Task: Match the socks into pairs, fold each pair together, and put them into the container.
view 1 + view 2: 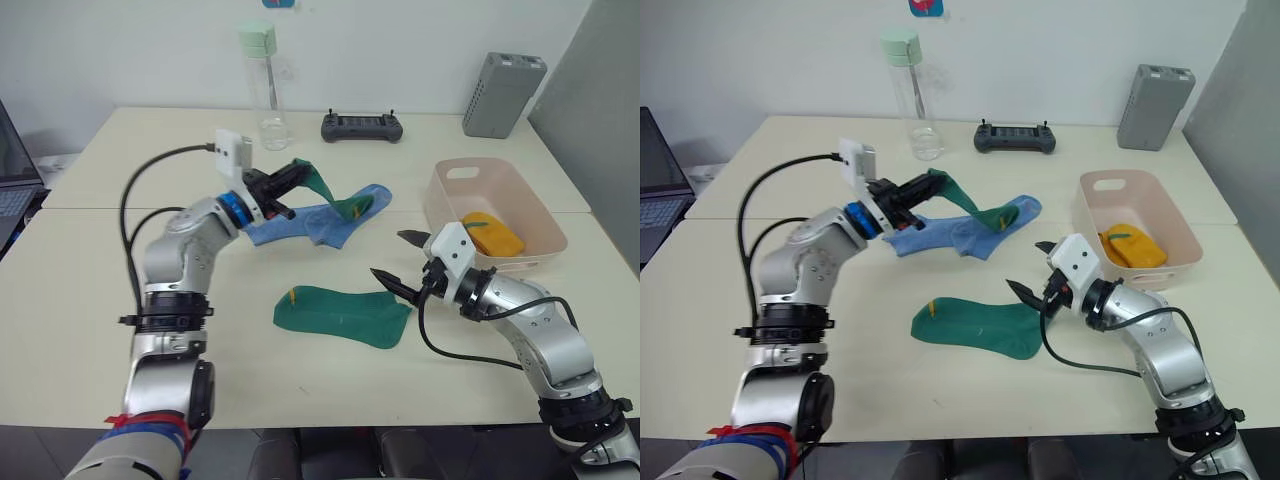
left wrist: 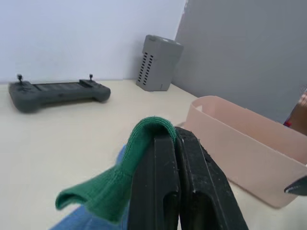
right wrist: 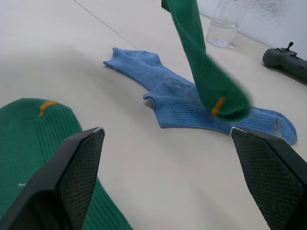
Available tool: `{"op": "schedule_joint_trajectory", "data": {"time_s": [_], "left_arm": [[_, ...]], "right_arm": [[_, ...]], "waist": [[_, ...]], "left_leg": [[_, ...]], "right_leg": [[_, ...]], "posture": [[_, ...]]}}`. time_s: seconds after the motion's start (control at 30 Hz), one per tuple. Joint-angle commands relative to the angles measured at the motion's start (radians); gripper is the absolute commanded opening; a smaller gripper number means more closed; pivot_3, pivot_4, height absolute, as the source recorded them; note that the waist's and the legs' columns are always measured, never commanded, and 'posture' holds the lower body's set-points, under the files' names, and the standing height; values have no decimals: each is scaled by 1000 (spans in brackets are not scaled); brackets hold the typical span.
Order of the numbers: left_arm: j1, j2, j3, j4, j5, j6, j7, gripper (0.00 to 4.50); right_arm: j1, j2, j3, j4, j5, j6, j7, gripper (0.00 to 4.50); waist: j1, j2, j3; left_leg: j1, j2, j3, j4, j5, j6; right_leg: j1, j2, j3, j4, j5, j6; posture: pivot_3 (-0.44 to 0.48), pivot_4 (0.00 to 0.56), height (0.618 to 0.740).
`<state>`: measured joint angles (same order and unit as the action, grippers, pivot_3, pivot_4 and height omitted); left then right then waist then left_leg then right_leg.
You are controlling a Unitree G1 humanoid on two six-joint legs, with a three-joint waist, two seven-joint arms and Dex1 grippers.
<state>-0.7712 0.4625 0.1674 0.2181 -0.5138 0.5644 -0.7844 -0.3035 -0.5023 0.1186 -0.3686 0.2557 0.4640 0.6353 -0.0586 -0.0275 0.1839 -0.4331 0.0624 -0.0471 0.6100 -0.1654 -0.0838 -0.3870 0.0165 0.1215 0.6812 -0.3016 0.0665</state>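
I see one dark green sock (image 1: 343, 314) lying flat on the table (image 1: 80, 300) in the lower middle of the head view, its cuff end just left of my right end effector (image 1: 398, 260), close to the lower fingertip though I cannot tell if they touch. The second green sock (image 1: 330, 195) is lifted by its cuff in my left end effector (image 1: 290, 178) at the centre of the frame, its toe hanging down to the two light blue socks (image 1: 310, 222) that lie overlapping on the table just below and right of that end effector. The pale pink container (image 1: 492, 212) sits at the right of the frame, beyond my right end effector, and holds the mustard-yellow socks (image 1: 492, 234) bundled together against its near wall. My left end effector is pinched tight on the green cuff, the knit folded over the fingertips (image 2: 165, 143) in the left wrist view. My right end effector is spread wide and holds nothing. Along the top of the frame stand a clear bottle (image 1: 265, 85), a dark controller (image 1: 362, 127) and a grey box (image 1: 503, 95).
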Motion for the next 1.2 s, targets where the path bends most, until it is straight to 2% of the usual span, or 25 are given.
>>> {"op": "schedule_joint_trajectory", "data": {"time_s": [0.03,0.1,0.2,0.27,0.37,0.47,0.6,0.73,0.8,0.93,1.07,1.2], "left_arm": [[-11,122,46,-98,-40,53,-62,13],[-9,185,54,-128,-57,89,-89,13],[-20,357,79,-118,-50,107,-183,13],[-3,423,71,-142,-65,130,-237,13],[27,460,55,-224,-122,204,-282,13],[124,466,-23,-373,-135,233,-324,13],[272,347,-172,-520,-70,164,-248,13],[375,226,-331,-579,17,81,-202,13],[384,179,-378,-574,48,52,-187,13],[348,107,-486,-463,212,-110,-157,13],[334,78,-515,-472,189,-63,-198,890],[331,87,-517,-498,182,-45,-228,2220]], "right_arm": [[-23,-7,-24,-10,8,-33,18,4500],[-24,-5,-22,-9,9,-35,26,4500],[-23,2,-14,-7,17,-38,40,4500],[-22,3,-13,-3,16,-42,47,4500],[-24,4,-15,9,13,-49,55,4500],[-31,-4,-16,27,10,-55,71,4500],[-36,-27,-29,52,-3,-76,89,4500],[-25,-77,-71,54,7,-75,107,4500],[-20,-97,-86,54,8,-77,112,4500],[-11,-114,-96,56,10,-77,118,4500],[-14,-122,-101,65,7,-77,121,4500],[-7,-128,-108,76,9,-83,127,4500]], "waist": [[-2,0,0],[-1,0,0],[-2,0,0],[-3,0,0],[6,0,0],[11,0,0],[11,0,0],[10,0,0],[11,0,0],[11,0,0],[5,0,0],[3,0,0]], "left_leg": [[0,0,0,0,0,0],[0,0,0,0,0,0],[0,0,0,-1,0,0],[0,1,0,-2,0,0],[0,1,0,-2,0,0],[0,0,0,-1,0,0],[0,1,1,-1,0,0],[0,1,1,-1,0,0],[0,1,1,-1,0,0],[0,1,1,0,0,0],[0,0,2,0,0,0],[0,0,2,0,0,0]], "right_leg": [[-1,0,0,0,0,0],[-1,0,0,0,0,0],[-1,0,0,0,-1,-1],[-2,0,-1,0,-1,-1],[-1,0,-1,0,-1,-2],[-1,-1,-1,0,-2,-2],[-1,-1,0,0,-2,-2],[-1,0,0,1,-1,-2],[-1,0,0,0,-1,-2],[-1,0,0,1,-1,-2],[-1,0,2,0,-1,-1],[-1,0,1,0,-1,-1]], "posture": [[0,150,740],[0,150,740],[0,150,740],[0,150,740],[0,150,740],[0,150,740],[0,150,740],[0,150,740],[0,150,740],[0,150,740],[0,150,740],[0,150,740]]}}
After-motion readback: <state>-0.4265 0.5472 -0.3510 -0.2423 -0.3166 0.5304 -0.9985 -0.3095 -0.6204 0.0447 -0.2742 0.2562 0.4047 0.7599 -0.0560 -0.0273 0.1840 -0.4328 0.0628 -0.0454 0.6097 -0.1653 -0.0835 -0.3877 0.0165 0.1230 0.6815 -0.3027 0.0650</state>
